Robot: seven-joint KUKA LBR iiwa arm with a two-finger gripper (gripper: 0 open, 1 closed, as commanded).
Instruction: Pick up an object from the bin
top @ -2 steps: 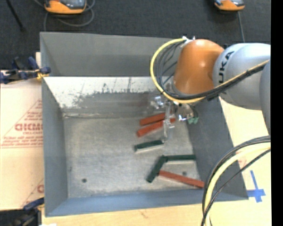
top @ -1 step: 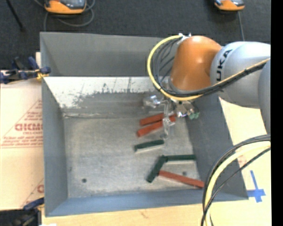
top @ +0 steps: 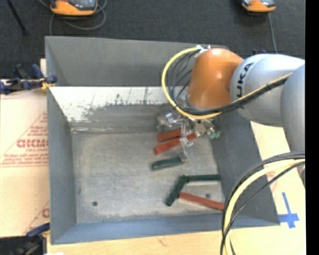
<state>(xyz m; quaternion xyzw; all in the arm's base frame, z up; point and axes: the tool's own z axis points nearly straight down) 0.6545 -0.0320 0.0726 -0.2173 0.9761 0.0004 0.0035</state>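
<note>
The gripper (top: 189,133) is hanging low in the upper middle of the bin (top: 95,158), right at two red sticks: the upper red stick (top: 169,136) and the lower red stick (top: 164,149). The arm's orange cover (top: 212,84) is hiding its top, so I cannot tell if it is open or closed. A third red stick (top: 202,201) is lying at the lower right. Three green sticks are lying around: a lone green stick (top: 167,164) in the middle, and a slanted green stick (top: 175,190) meeting a flat green stick (top: 203,178).

The gripper (top: 187,133) hangs over two red bars (top: 168,137), a dark green bar (top: 167,163) just beside.
</note>
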